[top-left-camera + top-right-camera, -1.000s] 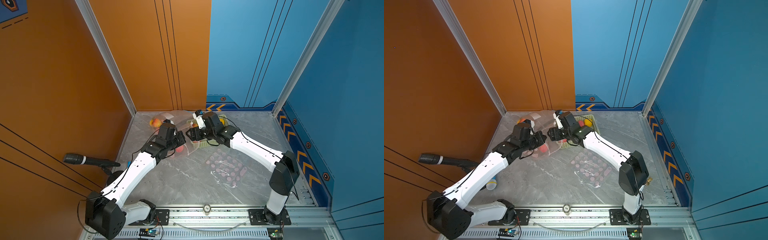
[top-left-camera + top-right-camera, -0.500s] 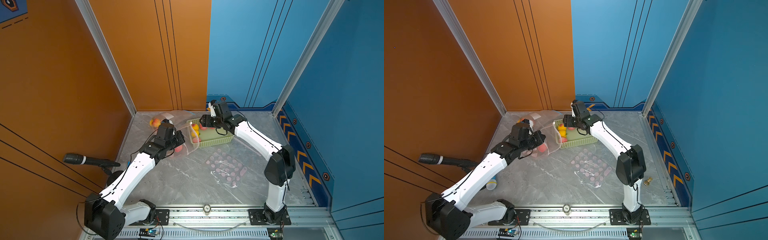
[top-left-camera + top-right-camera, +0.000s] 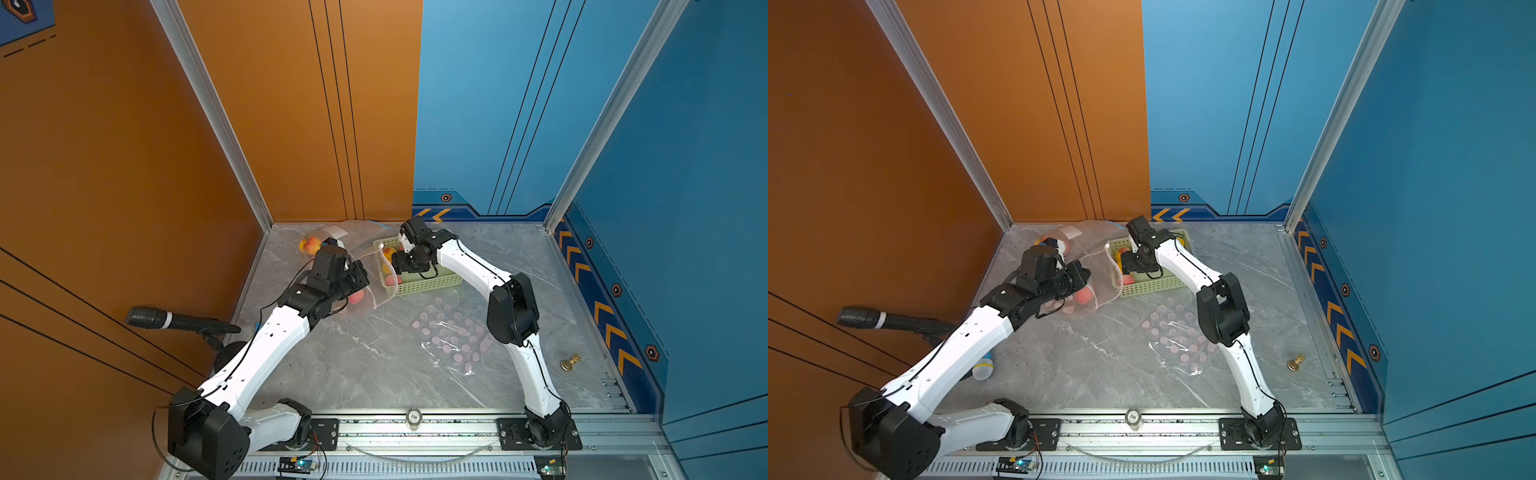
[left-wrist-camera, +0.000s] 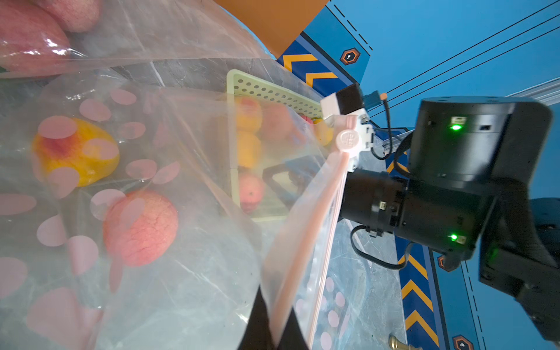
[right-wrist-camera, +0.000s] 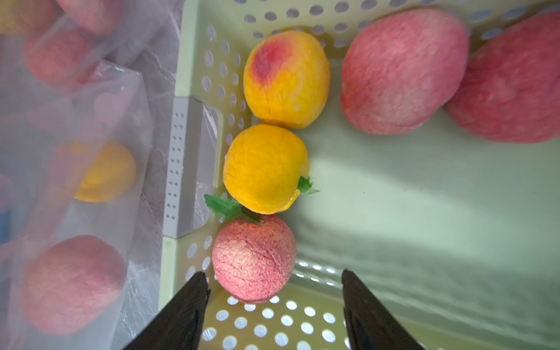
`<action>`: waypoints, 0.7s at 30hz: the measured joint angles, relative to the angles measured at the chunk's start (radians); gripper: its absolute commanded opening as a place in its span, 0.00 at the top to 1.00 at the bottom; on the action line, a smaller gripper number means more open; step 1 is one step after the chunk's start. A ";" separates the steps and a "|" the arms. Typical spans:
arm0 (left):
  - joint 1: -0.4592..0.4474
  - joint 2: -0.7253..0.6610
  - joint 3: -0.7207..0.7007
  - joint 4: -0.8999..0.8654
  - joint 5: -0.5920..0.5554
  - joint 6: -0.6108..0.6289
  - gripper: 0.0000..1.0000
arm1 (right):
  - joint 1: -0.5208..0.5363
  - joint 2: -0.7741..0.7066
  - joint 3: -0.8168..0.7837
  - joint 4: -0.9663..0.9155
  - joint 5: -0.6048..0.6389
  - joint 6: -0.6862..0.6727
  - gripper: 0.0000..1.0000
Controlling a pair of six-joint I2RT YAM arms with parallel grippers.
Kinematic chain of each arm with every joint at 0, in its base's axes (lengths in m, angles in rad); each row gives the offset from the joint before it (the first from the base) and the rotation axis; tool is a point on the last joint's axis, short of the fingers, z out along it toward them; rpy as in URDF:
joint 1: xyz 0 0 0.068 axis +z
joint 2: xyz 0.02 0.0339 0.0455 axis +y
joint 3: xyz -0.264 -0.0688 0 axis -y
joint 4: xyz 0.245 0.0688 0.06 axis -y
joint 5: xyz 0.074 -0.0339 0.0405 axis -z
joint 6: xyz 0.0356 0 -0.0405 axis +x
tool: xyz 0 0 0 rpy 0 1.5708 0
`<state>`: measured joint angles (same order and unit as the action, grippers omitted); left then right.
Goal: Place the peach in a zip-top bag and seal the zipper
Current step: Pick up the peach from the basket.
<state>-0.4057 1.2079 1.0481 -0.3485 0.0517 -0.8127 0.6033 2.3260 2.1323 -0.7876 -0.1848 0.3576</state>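
My left gripper is shut on the pink zipper edge of a clear zip-top bag printed with pink dots, and holds its mouth up beside the basket. A pink peach lies inside the bag, and a yellow one shows through the plastic. My right gripper is open, low inside the pale green basket. A small pink peach lies just ahead of its fingertips, nearer one finger and untouched. Behind it sit two yellow peaches and larger pink ones.
A second dotted bag lies flat on the marble table in front of the basket. Another bag with a peach sits in the back left corner. A microphone juts in from the left wall. A small brass piece stands at the right.
My right arm has swung from the bag's mouth over to the basket and come down into it. The left gripper still holds the bag's edge in the same place.
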 measured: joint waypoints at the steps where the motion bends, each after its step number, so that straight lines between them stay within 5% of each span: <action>1: 0.000 0.000 0.000 0.000 0.000 0.000 1.00 | 0.004 0.013 0.009 -0.010 -0.003 -0.004 0.28; 11: 0.000 -0.009 -0.034 0.000 0.000 0.000 1.00 | 0.013 0.064 0.051 -0.053 -0.025 -0.040 0.26; 21: 0.000 -0.010 -0.035 0.000 0.000 0.000 1.00 | 0.014 0.139 0.106 -0.088 -0.021 -0.047 0.34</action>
<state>-0.4057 1.1984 1.0130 -0.3485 0.0517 -0.8131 0.6174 2.4653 2.2379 -0.8753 -0.2062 0.3107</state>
